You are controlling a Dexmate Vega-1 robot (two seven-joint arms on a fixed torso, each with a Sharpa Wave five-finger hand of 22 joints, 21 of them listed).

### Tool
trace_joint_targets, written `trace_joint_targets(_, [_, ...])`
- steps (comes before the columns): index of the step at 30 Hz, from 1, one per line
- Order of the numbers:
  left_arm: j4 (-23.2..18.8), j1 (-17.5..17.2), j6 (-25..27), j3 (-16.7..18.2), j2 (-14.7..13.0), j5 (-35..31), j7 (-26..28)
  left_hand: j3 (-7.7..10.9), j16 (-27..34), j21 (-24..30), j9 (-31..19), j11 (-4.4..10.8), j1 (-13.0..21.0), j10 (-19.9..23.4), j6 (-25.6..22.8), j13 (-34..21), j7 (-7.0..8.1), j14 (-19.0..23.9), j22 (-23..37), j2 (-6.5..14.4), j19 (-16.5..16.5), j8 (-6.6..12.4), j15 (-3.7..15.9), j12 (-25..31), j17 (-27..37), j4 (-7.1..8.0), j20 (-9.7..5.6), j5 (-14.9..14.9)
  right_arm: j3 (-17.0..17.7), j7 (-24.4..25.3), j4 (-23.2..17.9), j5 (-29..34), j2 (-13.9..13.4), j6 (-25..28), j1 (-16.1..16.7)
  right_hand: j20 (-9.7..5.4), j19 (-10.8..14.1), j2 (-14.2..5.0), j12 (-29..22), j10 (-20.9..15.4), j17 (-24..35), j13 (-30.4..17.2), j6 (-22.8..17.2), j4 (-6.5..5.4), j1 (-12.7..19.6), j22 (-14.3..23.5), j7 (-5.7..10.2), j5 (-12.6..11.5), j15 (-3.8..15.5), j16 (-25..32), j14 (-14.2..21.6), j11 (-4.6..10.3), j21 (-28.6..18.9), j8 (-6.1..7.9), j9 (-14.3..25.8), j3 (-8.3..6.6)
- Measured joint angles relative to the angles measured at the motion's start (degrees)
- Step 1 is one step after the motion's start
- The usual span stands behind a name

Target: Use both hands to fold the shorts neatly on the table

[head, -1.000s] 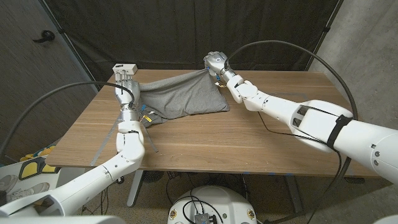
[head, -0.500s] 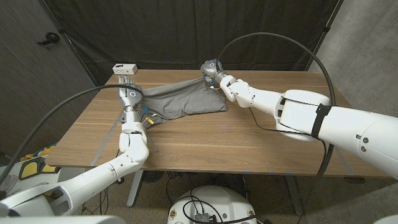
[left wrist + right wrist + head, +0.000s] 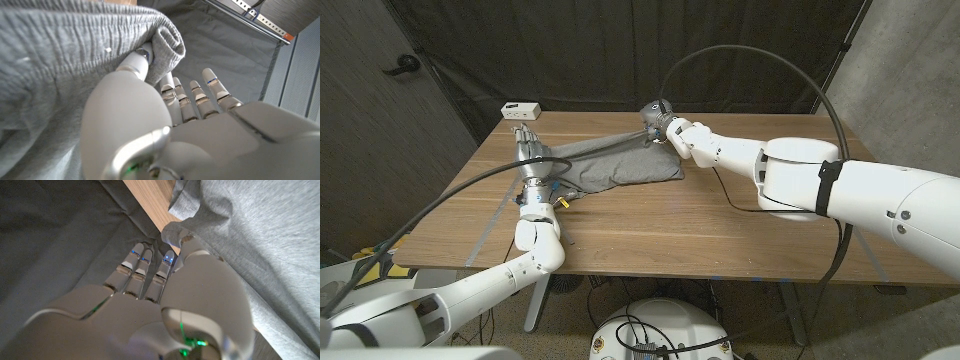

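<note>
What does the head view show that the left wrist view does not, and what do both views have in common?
The head view alone gives the whole layout: the wooden table, the right hand gripping the far corner of the grey shorts, and a small white box at the table's far left corner. The left wrist view alone gives the close detail: the ribbed waistband folded over and pinched by the left hand. Both views show that hand holding the shorts.

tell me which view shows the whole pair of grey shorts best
The head view: it shows the grey shorts spread across the wooden table, held between the left hand and the right hand. The left wrist view gives a close-up of the gathered waistband edge; the right wrist view shows a pinched corner and plain fabric.
</note>
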State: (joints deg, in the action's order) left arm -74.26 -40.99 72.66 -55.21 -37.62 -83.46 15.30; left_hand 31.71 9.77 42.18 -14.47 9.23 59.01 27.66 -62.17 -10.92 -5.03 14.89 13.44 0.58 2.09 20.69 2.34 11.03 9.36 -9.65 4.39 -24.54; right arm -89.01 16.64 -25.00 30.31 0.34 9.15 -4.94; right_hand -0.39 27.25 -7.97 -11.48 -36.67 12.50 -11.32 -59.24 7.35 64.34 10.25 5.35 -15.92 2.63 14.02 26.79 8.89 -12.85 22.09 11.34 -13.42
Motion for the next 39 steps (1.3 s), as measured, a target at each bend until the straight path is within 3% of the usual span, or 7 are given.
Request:
trace_joint_targets(6, [5.5,0.7,2.6,0.1,3.2,0.9,5.6,-1.50,0.8,0.9,0.0,0.29,0.0,1.5,-0.7,0.0,0.82,1.4,0.3,-1.2,-0.4,0.03,-0.19,0.6,0.2,-0.13,1.71,1.7,-0.8,0.0,0.1,-1.6,0.5,0.8,-0.2,0.84,0.2,1.16,0.0,-0.8,0.1,0.0,4.0,-2.43,-5.4,0.0,1.02,0.0,0.05,0.0,2.0,-0.20,0.0,-1.98,-0.3,1.85])
trace_joint_targets(10, [9.4,1.1,4.5,1.7,5.9,6.4,14.7,-1.99,1.0,3.3,-4.6,0.06,4.9,0.8,5.4,-0.6,7.43,1.8,1.1,-0.1,-0.6,1.56,0.12,0.6,0.7,-0.60,3.13,4.2,-0.7,1.6,0.2,-2.9,0.8,1.3,0.0,1.09,0.4,1.03,0.0,-0.4,0.4,-0.1,8.3,-3.69,-7.8,0.2,2.08,0.0,0.20,0.5,3.4,-0.63,0.0,-4.42,-0.6,2.34])
trace_joint_targets(17, [13.8,2.0,5.3,3.4,8.5,14.0,27.0,-3.44,1.1,7.8,-3.7,-1.40,13.5,-3.5,22.1,-1.0,11.85,1.7,2.9,6.0,-3.0,-6.40,0.09,0.3,1.0,-0.51,5.23,7.0,0.2,5.1,0.2,-4.8,0.8,2.2,0.6,1.76,1.1,0.74,0.5,0.5,0.7,-0.3,13.4,-4.76,-9.9,0.1,2.31,0.0,0.35,0.6,4.3,-1.45,0.0,-7.28,-0.7,2.66])
trace_joint_targets(26, [17.2,3.2,6.3,4.2,10.3,20.4,41.1,-3.60,1.5,11.5,-2.2,-2.27,18.0,-5.0,27.7,-1.0,13.52,1.3,4.5,8.6,-4.8,-9.69,0.13,0.7,1.5,-0.11,5.71,8.9,1.2,9.6,0.2,-6.4,0.8,3.4,1.2,2.06,1.4,0.55,0.5,0.8,0.7,-0.3,13.7,-5.23,-10.4,0.1,2.44,0.0,0.34,0.6,4.9,-1.75,0.0,-7.50,-0.7,2.66])
trace_joint_targets(30, [17.3,3.3,6.6,4.2,10.4,21.7,43.5,-5.75,1.9,13.0,-1.7,-2.27,15.1,-5.0,28.3,-1.2,13.29,1.3,4.5,7.4,-3.5,-9.90,0.13,1.1,1.5,1.57,4.37,9.9,1.5,12.2,0.3,-6.7,0.6,3.8,1.5,2.18,1.5,0.36,0.5,0.8,0.7,-0.3,13.7,-5.54,-10.9,0.1,2.44,0.0,0.33,0.6,4.9,-1.75,0.0,-7.50,-0.7,2.82])
trace_joint_targets(35, [14.7,2.9,6.9,3.8,9.4,23.2,45.3,-10.57,2.2,14.2,-0.4,-2.27,4.5,-5.0,30.5,-1.1,12.96,2.0,3.0,6.8,-2.8,-10.15,0.12,1.5,1.7,6.40,1.78,11.2,2.5,16.4,0.5,-7.1,0.4,4.0,2.2,2.46,1.8,-1.10,0.9,2.3,1.1,-0.3,15.1,-7.31,-13.3,0.1,1.51,0.0,0.27,0.1,4.0,-2.76,0.0,-8.72,-0.6,2.56])
trace_joint_targets(39, [11.1,2.2,7.0,3.4,8.0,24.1,45.3,-12.79,2.2,13.9,0.7,-2.49,-2.4,-4.7,33.9,-1.1,13.12,2.5,0.8,6.4,-2.9,-10.55,0.01,1.5,1.6,9.20,1.71,11.7,3.8,20.6,1.7,-7.5,0.7,3.4,2.9,2.78,2.1,-1.38,1.1,4.2,1.2,-0.3,17.6,-8.24,-15.1,0.1,1.17,0.7,0.15,-0.3,2.6,-3.70,0.0,-9.97,-0.5,2.33])
